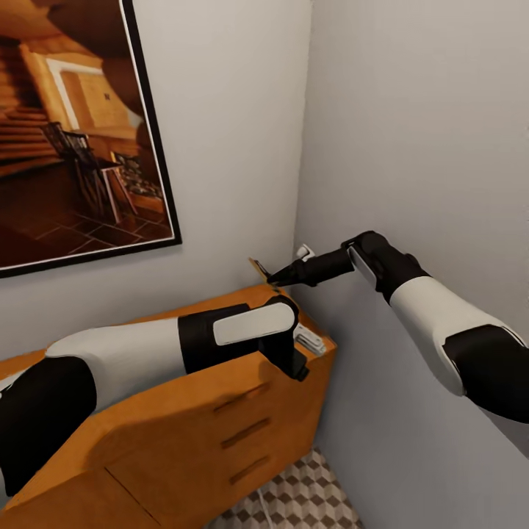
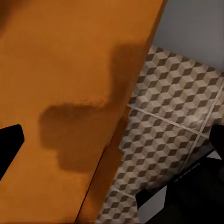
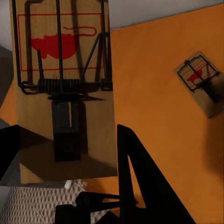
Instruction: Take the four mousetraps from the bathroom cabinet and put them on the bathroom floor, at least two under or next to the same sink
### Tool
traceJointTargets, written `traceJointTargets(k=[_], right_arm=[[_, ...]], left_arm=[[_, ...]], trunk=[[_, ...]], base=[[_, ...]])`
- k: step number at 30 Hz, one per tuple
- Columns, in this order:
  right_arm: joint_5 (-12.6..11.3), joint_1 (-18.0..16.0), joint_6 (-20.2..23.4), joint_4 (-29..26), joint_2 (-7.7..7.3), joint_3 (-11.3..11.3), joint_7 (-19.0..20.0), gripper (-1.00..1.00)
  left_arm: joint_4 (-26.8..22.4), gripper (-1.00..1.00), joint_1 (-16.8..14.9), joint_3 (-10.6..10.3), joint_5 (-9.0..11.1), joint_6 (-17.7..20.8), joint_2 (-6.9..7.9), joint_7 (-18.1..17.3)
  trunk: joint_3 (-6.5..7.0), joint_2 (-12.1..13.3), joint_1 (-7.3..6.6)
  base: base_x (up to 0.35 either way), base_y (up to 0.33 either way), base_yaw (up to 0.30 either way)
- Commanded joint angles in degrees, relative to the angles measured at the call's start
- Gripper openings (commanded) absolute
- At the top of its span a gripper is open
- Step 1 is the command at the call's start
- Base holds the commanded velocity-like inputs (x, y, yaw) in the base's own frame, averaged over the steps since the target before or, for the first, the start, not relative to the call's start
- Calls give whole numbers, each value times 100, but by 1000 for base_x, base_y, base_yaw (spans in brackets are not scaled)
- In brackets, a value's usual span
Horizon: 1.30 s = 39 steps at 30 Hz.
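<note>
My right gripper [image 1: 275, 278] is shut on a mousetrap [image 3: 63, 88], a tan wooden plate with a red mouse print and black wire parts. It holds the trap [image 1: 258, 267] in the air over the far right corner of the orange-brown cabinet [image 1: 184, 433], close to the wall corner. A second mousetrap [image 3: 199, 83] lies flat on the cabinet top [image 3: 154, 121]. My left gripper [image 1: 296, 365] hangs open at the cabinet's right front edge, with nothing between its fingers [image 2: 10, 145]. Below it in the left wrist view are the cabinet top [image 2: 70, 84] and the cube-patterned bathroom floor [image 2: 172, 116].
A large framed picture [image 1: 73, 132] hangs on the wall above the cabinet. Grey walls meet in a corner right behind the cabinet's right end. A narrow strip of patterned floor [image 1: 308, 492] lies between the cabinet's drawer front and the right wall.
</note>
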Motion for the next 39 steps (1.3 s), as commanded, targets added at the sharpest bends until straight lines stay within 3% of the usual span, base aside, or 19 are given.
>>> traceJointTargets(k=[1,12,20,26,28,30,34,39], right_arm=[[-66,-8,59,2,18,43,-16,-100],[-65,-8,59,3,50,43,-161,-100],[-73,-2,51,6,50,40,-216,-100],[-163,194,-15,-188,-146,248,-387,-100],[-196,259,-6,-253,-79,260,-444,-100],[-244,324,3,-304,-14,196,-368,-100],[-60,454,19,-175,115,80,-224,-100],[119,618,39,-85,276,67,-45,-100]], left_arm=[[-6,100,-6,-23,52,11,10,56],[-6,100,-6,-231,61,16,33,54],[-15,100,-6,-291,61,16,33,54],[179,100,-136,-98,229,-162,229,237],[243,100,-72,-34,164,-224,195,171],[241,100,-7,-100,125,-291,131,107],[112,100,122,-229,89,-253,2,10],[34,100,284,-323,73,-325,65,73]], trunk=[[-1,-4,0],[57,-4,0],[67,-4,0],[67,-4,0],[67,-4,0],[67,-4,0],[67,-4,0],[67,-4,0]], base=[[0,316,-267],[0,316,-257],[0,233,-55],[0,0,0],[0,0,0],[0,0,0],[0,0,0],[0,0,0]])
